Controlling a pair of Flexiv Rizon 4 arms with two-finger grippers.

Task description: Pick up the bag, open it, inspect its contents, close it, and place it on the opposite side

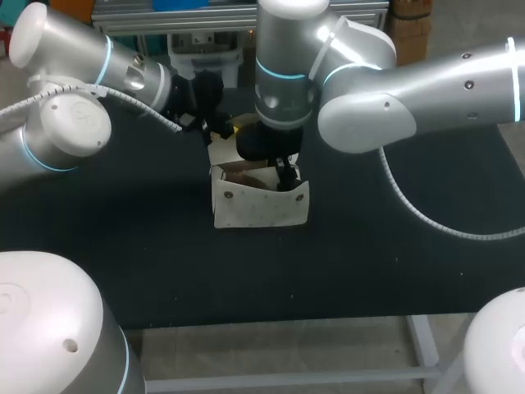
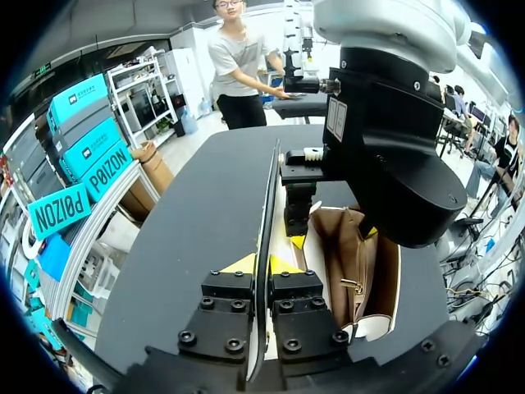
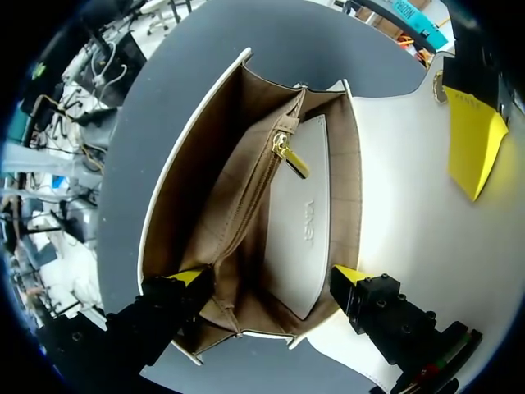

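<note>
The white bag (image 1: 261,205) stands upright mid-worktop (image 1: 123,246), mouth upward. The right claw (image 3: 269,275) hangs straight above it, fingers spread wide across the mouth's short width and gripping nothing; the mouth's long axis and the zipped inner pocket (image 3: 283,156) run crosswise to the line between its fingers. The left claw (image 2: 264,264), behind the bag, pinches the raised flap (image 3: 410,197) edge-on, so it looks better placed to close it
</note>
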